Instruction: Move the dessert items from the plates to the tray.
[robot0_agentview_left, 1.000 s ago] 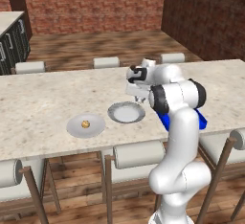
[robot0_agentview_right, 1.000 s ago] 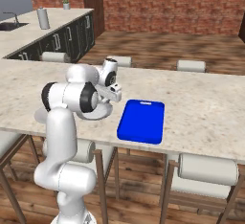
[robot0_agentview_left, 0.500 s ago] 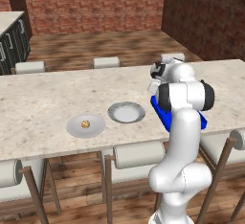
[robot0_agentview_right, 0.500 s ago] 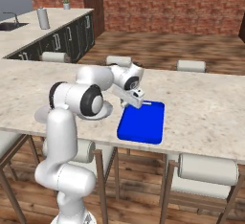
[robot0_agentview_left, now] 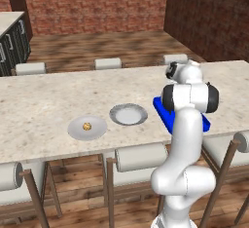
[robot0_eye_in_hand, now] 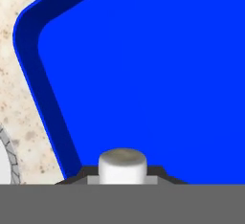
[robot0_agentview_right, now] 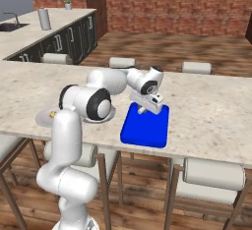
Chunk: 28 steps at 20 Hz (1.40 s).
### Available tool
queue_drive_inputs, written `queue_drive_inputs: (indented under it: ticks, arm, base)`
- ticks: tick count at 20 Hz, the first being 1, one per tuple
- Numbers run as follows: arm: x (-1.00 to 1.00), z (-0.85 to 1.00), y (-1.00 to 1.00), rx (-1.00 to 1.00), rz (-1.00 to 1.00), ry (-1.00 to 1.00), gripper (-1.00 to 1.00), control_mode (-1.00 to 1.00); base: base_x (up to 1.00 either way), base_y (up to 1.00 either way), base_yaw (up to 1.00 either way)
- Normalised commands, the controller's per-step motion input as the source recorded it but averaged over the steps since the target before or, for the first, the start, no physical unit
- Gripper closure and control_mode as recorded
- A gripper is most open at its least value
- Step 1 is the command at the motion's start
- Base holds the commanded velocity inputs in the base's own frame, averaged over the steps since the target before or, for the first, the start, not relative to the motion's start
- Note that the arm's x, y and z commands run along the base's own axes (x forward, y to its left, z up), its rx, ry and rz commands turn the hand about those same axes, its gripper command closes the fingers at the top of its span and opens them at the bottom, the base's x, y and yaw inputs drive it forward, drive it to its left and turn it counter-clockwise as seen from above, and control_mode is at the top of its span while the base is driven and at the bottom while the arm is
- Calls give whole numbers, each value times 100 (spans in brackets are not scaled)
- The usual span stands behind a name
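The gripper point(robot0_agentview_right: 143, 110) has swung from over the rimmed plate point(robot0_agentview_left: 128, 114) across to the tray point(robot0_agentview_right: 145, 124) within the last second, and it now hangs just above the blue surface, near the tray's far end in the right base view. Its jaws are clamped on the white piece point(robot0_eye_in_hand: 122, 165), which sits between the fingertips at 6 o'clock in the hand view, with tray blue behind it. By my reading the carry is nearly done: what is left for this piece is a short descent and a release.

The rimmed plate is bare now. The cookie point(robot0_agentview_left: 87, 126) rests on the plain plate point(robot0_agentview_left: 87, 127), at about 8 o'clock from the rimmed plate in the left base view, well apart from the tray, so half the task remains.

The counter point(robot0_agentview_left: 44, 100) around the tray is open; nothing stands between gripper and tray. Stools point(robot0_agentview_right: 213, 173) line the near edge, below the work.
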Motion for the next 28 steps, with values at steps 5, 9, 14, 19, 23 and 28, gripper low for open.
queue_drive_inputs:
  ticks: [5,9,14,19,23,28]
  arm:
    - [0,-28,1,-12,0,0,100,-100]
    - [0,-36,11,-17,0,0,100,-100]
    - [0,-17,7,-9,0,0,-100,-100]
    - [0,0,0,0,0,0,-100,-100]
    - [0,5,0,0,0,0,-100,-100]
    - [0,39,0,0,0,-2,-100,-100]
  base:
    - [0,0,0]
    - [0,0,0]
    - [0,0,0]
    - [0,0,0]
    - [0,0,0]
    - [0,0,0]
